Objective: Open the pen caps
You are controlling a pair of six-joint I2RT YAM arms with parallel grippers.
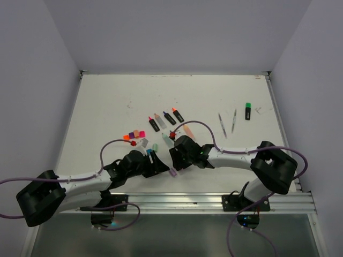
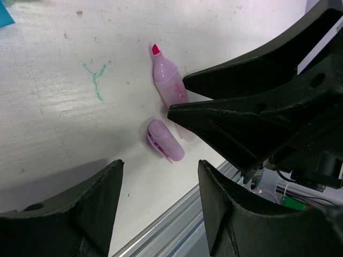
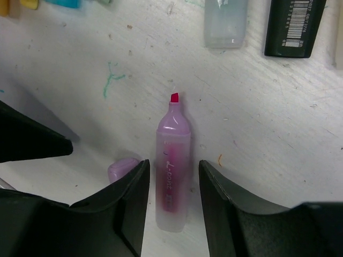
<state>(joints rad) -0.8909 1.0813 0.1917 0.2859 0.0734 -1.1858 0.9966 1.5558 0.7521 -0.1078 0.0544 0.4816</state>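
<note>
A purple pen cap [image 2: 165, 140] lies loose on the white table, just off the tail of an uncapped pastel purple highlighter [image 2: 169, 80] with a red tip. My left gripper [image 2: 159, 171] hangs open above the table edge near the cap, with nothing between its fingers. My right gripper [image 3: 173, 163] is open and straddles the highlighter body [image 3: 172, 182], with a gap on each side. The cap [image 3: 123, 170] sits beside its left finger. From above, the cap [image 1: 173, 172] shows just below both grippers [image 1: 155, 159] [image 1: 175, 157]. Several more pen caps [image 1: 134, 135] are clustered to the left.
Black highlighters [image 1: 169, 118] lie in a row at mid-table, with pastel bodies [image 1: 167, 140] nearer. A green-capped black highlighter [image 1: 248, 111] and two thin grey pens [image 1: 228, 123] lie to the right. A metal rail [image 1: 187, 201] runs along the near edge.
</note>
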